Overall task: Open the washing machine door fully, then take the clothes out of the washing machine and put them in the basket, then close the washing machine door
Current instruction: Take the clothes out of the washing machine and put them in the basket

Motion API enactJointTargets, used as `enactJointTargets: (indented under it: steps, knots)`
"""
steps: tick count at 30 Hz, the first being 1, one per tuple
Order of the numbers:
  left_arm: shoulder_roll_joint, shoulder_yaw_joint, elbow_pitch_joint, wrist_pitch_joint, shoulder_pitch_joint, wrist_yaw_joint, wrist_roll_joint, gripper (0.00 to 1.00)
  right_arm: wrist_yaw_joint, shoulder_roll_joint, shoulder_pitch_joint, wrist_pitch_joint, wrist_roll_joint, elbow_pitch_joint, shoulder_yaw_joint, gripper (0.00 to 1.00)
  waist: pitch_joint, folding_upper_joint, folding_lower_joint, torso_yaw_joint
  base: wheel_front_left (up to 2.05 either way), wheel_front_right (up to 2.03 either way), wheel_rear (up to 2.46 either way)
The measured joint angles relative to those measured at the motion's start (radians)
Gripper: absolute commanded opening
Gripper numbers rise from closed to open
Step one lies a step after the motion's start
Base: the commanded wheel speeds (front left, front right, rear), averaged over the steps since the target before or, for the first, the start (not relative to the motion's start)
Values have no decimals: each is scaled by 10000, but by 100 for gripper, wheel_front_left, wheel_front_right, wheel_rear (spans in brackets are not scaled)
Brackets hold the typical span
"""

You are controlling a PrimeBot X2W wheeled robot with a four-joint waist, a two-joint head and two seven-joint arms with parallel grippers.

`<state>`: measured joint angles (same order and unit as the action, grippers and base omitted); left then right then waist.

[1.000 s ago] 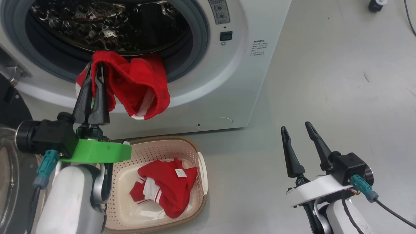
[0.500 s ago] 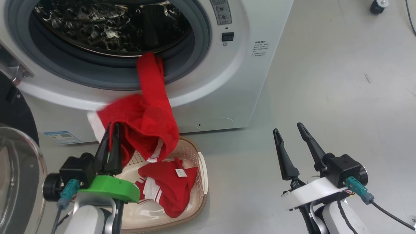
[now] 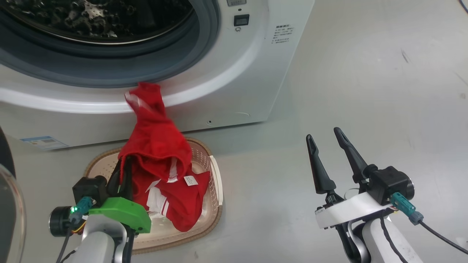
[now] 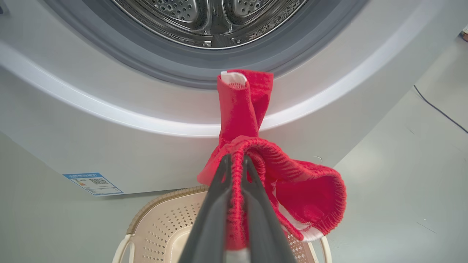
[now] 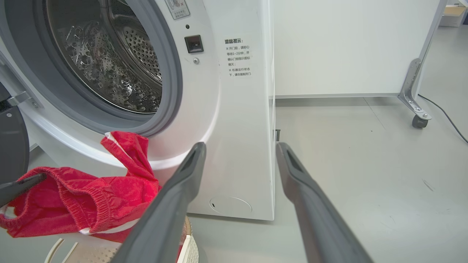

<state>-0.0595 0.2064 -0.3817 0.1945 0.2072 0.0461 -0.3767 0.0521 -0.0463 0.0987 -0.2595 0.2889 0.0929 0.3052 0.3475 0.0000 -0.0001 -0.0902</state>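
Two red pieces of the clothes are out of the drum. One red garment point(image 3: 155, 138) is pinched by the left claw point(image 3: 123, 163). Its two dark fingers point(image 4: 215, 208) are pressed together on the ribbed edge, and the cloth drapes over the tips and sags to the claw's right. A twisted tail of the garment rises ahead of the claw to the white lip of the washing machine point(image 3: 237, 84), just below the grey gasket point(image 4: 172, 75). Whether it rests on the lip I cannot tell.

The second red garment point(image 3: 182, 208), with white stripes and a small white tag point(image 3: 190, 180), lies in the basket point(image 3: 216, 182), just right of the left claw and beneath the hanging cloth. The basket sits on the floor point(image 3: 365, 91) under this claw, close to the machine's front. The steel drum point(image 4: 208, 18) lies ahead of and above the claw. A blue sticker point(image 4: 93, 182) sits low on the machine, to the claw's left. The washing machine door point(image 5: 11, 146) stands swung open, further left.

The right claw point(image 3: 323, 133) is spread wide and empty, hovering over the floor well to the right of the basket, with the machine's front corner ahead of it and slightly left
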Motion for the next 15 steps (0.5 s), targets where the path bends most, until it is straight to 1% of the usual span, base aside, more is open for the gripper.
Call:
enactJointTargets:
  steps: [4, 15]
  knots:
    - [-8, -159, -807, -59, 337, -2, -86, 0, 29, 0, 208, 0, 0, -90, 38, 100, 335, 0, 0, -166, 0, 0, 0]
    - [-104, -407, -2936, -234, 1340, -253, -343, 0, 82, -2, 660, 0, 4, -219, 165, 100, 1222, 0, 0, -595, 0, 0, 0]
